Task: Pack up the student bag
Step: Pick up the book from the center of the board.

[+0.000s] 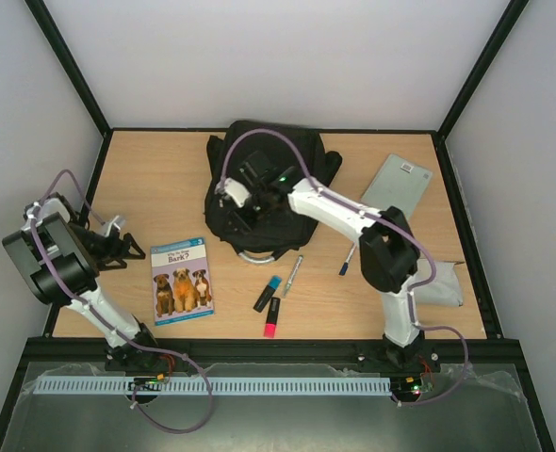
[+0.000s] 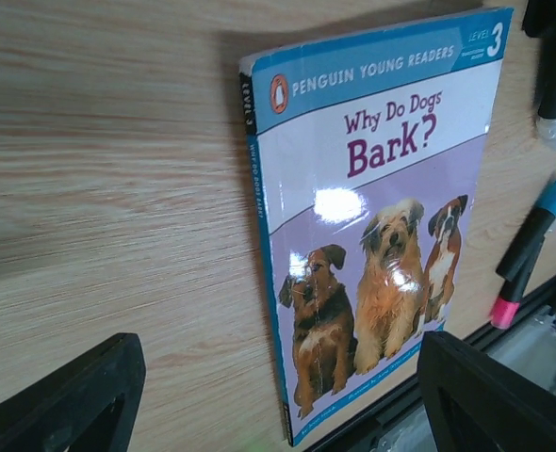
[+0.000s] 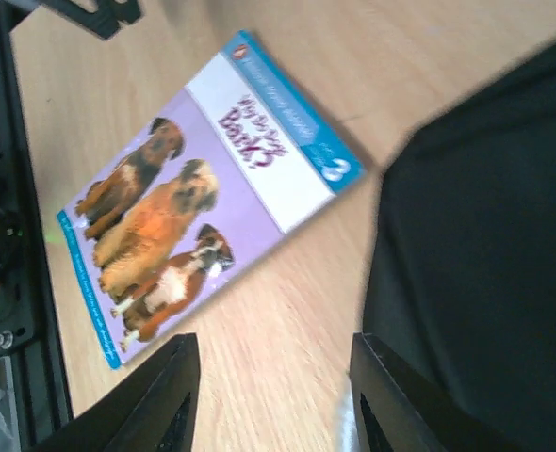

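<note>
The student bag (image 1: 269,174), a large black backpack, lies at the back middle of the table, its grey handle loop (image 1: 257,252) toward the front. My right gripper (image 1: 229,215) hovers over the bag's left edge, open and empty. In the right wrist view the gripper (image 3: 273,400) is over bare wood, with the bag (image 3: 485,245) to its right. My left gripper (image 1: 132,252) is open and empty, left of the dog book (image 1: 182,280). In the left wrist view the gripper (image 2: 283,405) is by the book's (image 2: 382,217) lower corner.
A black-and-blue highlighter (image 1: 268,294), a pink-and-black highlighter (image 1: 272,316), a white marker (image 1: 293,275) and a blue pen (image 1: 347,261) lie in front of the bag. A grey notebook (image 1: 397,183) lies at the back right. A grey pouch (image 1: 443,282) lies by the right arm.
</note>
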Available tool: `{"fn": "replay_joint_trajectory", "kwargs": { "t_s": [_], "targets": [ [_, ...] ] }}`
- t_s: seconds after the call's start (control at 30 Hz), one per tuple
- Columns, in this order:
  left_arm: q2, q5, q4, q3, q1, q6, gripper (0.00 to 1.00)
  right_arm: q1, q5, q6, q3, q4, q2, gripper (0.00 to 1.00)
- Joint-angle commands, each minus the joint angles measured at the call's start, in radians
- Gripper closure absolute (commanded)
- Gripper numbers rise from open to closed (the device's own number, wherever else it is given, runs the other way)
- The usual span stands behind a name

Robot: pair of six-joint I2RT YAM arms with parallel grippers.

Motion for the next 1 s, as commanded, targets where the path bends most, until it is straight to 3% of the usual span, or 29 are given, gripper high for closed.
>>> {"fn": "replay_joint_trajectory", "kwargs": {
  "t_s": [0.0,0.17,0.73,0.97],
  "targets": [
    [0.060,0.055,-0.035,-0.023,0.024,0.079,0.18,0.073,-0.084,-0.019,0.079,-0.054,0.103,0.59],
    [0.093,0.056,0.022,-0.071,0.024,0.072,0.18,0.133,-0.100,-0.024,0.123,-0.052,0.185,0.68],
    [0.151,0.008,0.110,-0.174,0.009,0.032,0.18,0.183,-0.134,0.001,0.125,-0.036,0.332,0.78],
    [0.176,-0.011,0.145,-0.183,-0.019,0.020,0.21,0.187,-0.059,0.042,0.115,-0.011,0.367,0.81]
  ]
}}
